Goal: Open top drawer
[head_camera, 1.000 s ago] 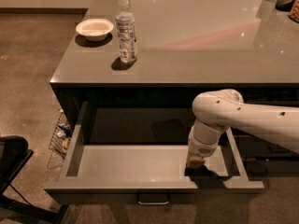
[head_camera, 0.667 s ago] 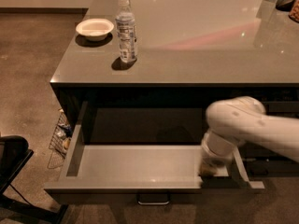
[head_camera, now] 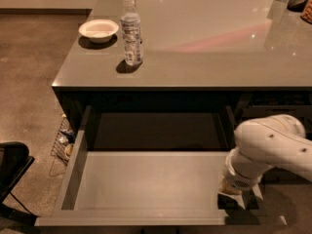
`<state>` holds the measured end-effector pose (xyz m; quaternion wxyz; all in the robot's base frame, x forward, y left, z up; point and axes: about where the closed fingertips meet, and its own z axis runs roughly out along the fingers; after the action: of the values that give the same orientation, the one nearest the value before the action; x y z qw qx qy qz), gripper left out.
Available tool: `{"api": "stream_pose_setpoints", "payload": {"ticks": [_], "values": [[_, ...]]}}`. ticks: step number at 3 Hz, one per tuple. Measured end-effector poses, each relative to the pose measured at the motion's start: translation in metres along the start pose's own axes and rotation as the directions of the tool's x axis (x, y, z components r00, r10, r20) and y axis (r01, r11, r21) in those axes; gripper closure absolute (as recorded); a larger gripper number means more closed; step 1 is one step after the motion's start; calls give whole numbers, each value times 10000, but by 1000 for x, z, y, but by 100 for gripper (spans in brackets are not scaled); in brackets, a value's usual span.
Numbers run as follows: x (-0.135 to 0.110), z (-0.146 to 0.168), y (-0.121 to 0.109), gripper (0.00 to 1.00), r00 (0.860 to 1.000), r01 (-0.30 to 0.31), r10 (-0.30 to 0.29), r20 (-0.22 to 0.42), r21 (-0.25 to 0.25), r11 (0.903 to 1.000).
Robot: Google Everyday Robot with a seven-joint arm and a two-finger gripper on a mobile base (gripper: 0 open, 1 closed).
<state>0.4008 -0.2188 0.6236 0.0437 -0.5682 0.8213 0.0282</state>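
Observation:
The top drawer point(head_camera: 146, 179) stands pulled far out from under the grey counter point(head_camera: 195, 48), its smooth grey inside bare. Its front panel runs along the bottom edge of the view and its handle is out of view. My white arm point(head_camera: 270, 147) comes in from the right. The gripper point(head_camera: 233, 193) hangs at the drawer's right front corner, over the right side wall. The arm's wrist hides most of it.
A clear water bottle point(head_camera: 131, 30) stands upright on the counter near its left front. A white bowl point(head_camera: 99, 29) sits to its left. A wire basket point(head_camera: 62, 141) rests on the floor left of the drawer. A dark chair point(head_camera: 12, 167) is at far left.
My arm and gripper have moved to the right, from inside the drawer's right part to its right front corner. The drawer is open further than before.

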Motion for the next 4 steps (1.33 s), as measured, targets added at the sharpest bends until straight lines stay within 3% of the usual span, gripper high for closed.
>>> {"api": "stream_pose_setpoints", "payload": {"ticks": [3, 4], "values": [[1, -2, 1, 15, 10000, 7, -7, -23, 43, 10000], [1, -3, 2, 0, 10000, 12, -12, -29, 54, 10000]]}}
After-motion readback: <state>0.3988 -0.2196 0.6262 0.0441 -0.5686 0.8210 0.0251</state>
